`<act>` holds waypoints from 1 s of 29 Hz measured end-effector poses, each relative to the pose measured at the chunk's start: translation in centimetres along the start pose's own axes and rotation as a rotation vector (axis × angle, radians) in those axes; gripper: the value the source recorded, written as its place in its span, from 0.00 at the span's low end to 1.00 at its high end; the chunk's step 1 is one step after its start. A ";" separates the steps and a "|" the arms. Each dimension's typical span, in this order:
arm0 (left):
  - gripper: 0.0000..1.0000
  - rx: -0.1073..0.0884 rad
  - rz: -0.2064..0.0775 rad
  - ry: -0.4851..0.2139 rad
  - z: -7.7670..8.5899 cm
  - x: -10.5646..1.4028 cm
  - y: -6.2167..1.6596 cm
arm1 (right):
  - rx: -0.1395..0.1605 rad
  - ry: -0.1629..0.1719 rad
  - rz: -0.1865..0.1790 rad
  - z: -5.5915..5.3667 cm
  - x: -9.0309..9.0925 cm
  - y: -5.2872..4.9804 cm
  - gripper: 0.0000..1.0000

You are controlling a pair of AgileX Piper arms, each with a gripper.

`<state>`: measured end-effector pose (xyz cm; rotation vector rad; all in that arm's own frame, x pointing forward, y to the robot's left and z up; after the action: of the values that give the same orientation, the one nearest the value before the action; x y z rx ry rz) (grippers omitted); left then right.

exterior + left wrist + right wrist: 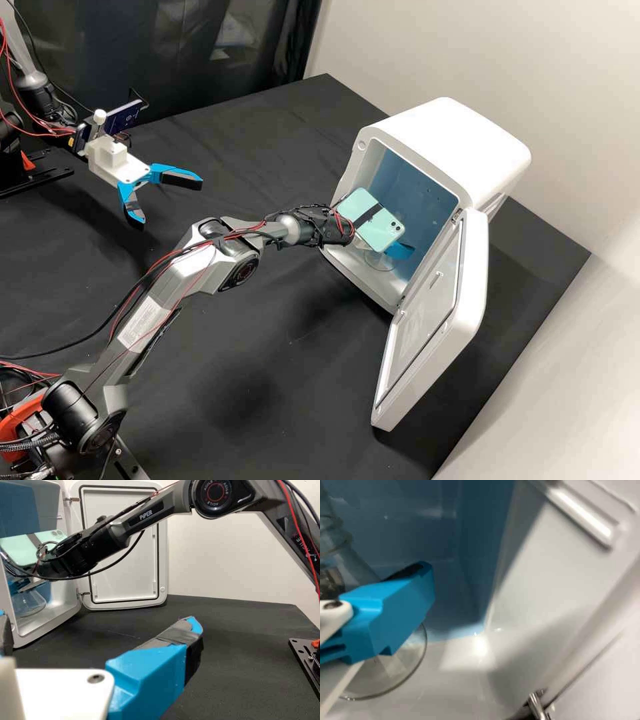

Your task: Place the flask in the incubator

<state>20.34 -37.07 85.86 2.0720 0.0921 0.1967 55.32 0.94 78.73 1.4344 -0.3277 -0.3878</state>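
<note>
The clear glass flask (381,259) stands upright on the floor of the white incubator (467,143), against its blue inner wall; it also appears through the opening as the flask (27,600). My right gripper (398,251) is inside the chamber, shut on the flask's neck. Its blue finger (387,615) lies across the flask (390,672), whose round base rests on the floor. The incubator door (433,313) hangs wide open. My left gripper (168,200) hovers open and holds nothing at the back left of the bench, both blue fingers (165,660) showing.
The right arm (220,257) stretches across the middle of the black bench (280,373) into the incubator. A pale green phone (370,219) is strapped at its wrist, close under the chamber's top edge. Cables and arm bases crowd the left side.
</note>
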 end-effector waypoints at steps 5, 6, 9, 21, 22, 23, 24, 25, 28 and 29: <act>1.00 0.000 0.000 0.000 0.0 0.0 0.00 | -0.016 0.001 0.004 0.0 0.3 -0.1 0.00; 1.00 0.000 0.000 0.000 0.0 0.0 0.00 | -0.022 0.001 0.005 0.0 0.4 -0.2 0.00; 1.00 0.000 0.000 0.000 0.0 0.0 0.00 | -0.036 0.001 0.007 0.1 0.6 -0.2 0.00; 1.00 -0.003 0.000 -0.003 0.1 0.0 -0.03 | -0.048 0.002 -0.005 0.4 0.9 -0.5 0.00; 1.00 -0.003 0.000 -0.003 0.1 0.0 -0.03 | -0.048 0.002 -0.005 0.4 0.9 -0.5 0.00; 1.00 -0.003 0.000 -0.003 0.1 0.0 -0.03 | -0.048 0.002 -0.005 0.4 0.9 -0.5 0.00; 1.00 -0.003 0.000 -0.003 0.1 0.0 -0.03 | -0.048 0.002 -0.005 0.4 0.9 -0.5 0.00; 1.00 -0.003 0.000 -0.003 0.1 0.0 -0.03 | -0.048 0.002 -0.005 0.4 0.9 -0.5 1.00; 1.00 -0.003 0.000 -0.003 0.1 0.0 -0.03 | -0.057 -0.001 -0.008 0.5 1.0 -0.6 1.00; 1.00 -0.003 0.000 -0.003 0.1 0.0 -0.03 | -0.059 -0.003 -0.009 0.5 1.0 -0.6 1.00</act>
<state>20.41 -37.17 85.77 2.0696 0.0897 0.1937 55.96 -0.02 78.15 1.3785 -0.3101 -0.4037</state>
